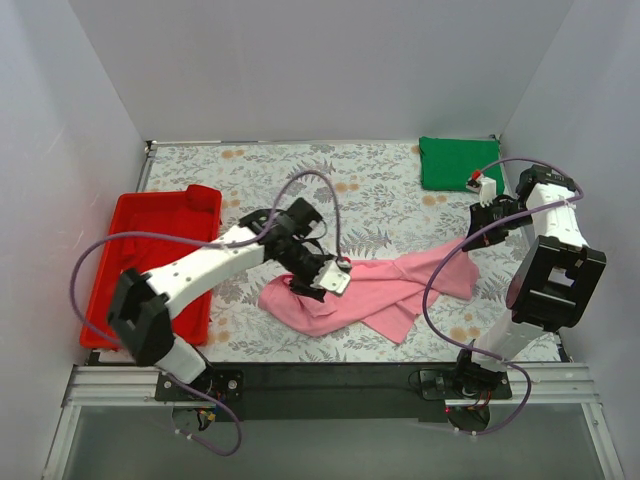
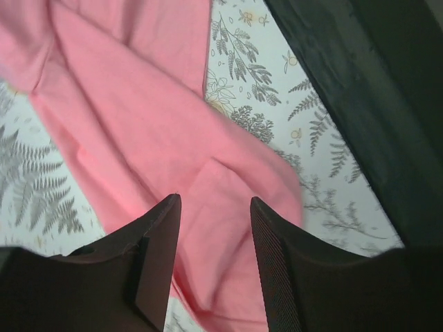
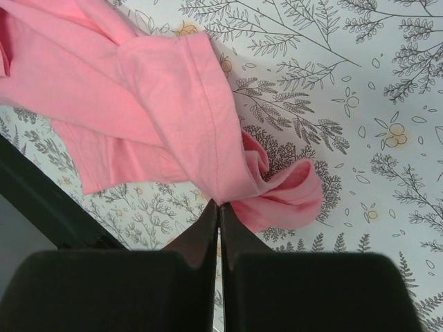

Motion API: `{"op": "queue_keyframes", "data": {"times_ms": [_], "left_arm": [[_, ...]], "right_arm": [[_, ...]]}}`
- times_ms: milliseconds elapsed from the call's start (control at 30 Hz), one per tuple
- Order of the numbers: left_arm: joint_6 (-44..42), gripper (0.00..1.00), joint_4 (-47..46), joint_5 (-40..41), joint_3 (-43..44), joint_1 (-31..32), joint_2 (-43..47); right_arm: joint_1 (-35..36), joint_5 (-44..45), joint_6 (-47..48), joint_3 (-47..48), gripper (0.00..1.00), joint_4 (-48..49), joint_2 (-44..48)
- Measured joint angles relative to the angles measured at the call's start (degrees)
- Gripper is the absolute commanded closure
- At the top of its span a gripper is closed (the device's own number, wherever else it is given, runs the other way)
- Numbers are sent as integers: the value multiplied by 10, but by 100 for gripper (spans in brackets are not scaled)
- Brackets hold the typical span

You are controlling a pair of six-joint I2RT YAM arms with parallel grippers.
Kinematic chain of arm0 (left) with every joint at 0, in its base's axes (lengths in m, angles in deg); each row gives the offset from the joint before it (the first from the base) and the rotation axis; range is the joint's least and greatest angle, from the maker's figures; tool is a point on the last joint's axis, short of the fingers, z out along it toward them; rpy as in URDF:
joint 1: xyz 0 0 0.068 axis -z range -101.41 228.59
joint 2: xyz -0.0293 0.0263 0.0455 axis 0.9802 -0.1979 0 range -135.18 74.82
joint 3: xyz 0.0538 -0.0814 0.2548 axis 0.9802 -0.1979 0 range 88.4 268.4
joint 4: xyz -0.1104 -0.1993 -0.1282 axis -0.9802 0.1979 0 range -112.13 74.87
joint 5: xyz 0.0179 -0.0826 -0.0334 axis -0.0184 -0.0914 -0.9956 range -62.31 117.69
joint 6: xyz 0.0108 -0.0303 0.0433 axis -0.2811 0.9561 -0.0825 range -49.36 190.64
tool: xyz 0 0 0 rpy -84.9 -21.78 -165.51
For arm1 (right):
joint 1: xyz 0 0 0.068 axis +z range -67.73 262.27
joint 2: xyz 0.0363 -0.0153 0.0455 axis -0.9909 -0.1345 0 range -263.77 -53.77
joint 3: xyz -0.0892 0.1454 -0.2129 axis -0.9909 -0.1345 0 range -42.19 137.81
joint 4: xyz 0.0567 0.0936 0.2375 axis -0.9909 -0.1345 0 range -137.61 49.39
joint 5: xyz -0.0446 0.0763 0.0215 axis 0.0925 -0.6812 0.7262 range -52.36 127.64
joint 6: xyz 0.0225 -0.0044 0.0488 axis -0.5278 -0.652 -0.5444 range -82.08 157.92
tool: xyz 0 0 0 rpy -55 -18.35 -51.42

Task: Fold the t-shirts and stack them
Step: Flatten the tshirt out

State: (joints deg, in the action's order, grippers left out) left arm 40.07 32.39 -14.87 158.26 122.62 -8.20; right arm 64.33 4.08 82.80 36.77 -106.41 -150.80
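Floral-print counter [image 1: 380, 180] carries the crumpled pink t-shirt [image 1: 380, 290] near the front, with the folded green t-shirt [image 1: 455, 162] at the far right corner. Right hand [image 3: 219, 207] is clenched on a pink edge. Left hand [image 2: 214, 204] is released, just above the cloth. Likely the spreading step: the left should pinch one layer at the opposite edge, then both pull low and taut.

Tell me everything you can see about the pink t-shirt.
The pink t-shirt is plain, soft, light pink fabric. It is unfolded and crumpled, and lies diagonally across the floral table towards its near edge. The right gripper is shut on a bunched fold at one end. The left gripper hangs open over the other end.
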Motion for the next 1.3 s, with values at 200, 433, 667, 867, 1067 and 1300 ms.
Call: {"op": "queue_keyframes", "data": {"times_ms": [200,433,667,867,1067,1300], "left_arm": [[-157,59,61,43,97,49,-200],[-247,57,78,102,96,60,-248],[-269,55,49,117,85,61,-260],[-282,57,34,118,71,71,-265],[-290,65,35,116,47,79,-273],[-289,76,25,115,28,79,-262]], "right_arm": [[0,-16,-1,0,99,-2,0],[0,-37,-1,0,99,-3,-1],[0,-42,2,-11,99,-3,-1],[0,-44,3,-20,99,-3,-1],[0,-44,3,-20,99,-3,-3],[0,-44,3,-20,99,-3,-8]]}}
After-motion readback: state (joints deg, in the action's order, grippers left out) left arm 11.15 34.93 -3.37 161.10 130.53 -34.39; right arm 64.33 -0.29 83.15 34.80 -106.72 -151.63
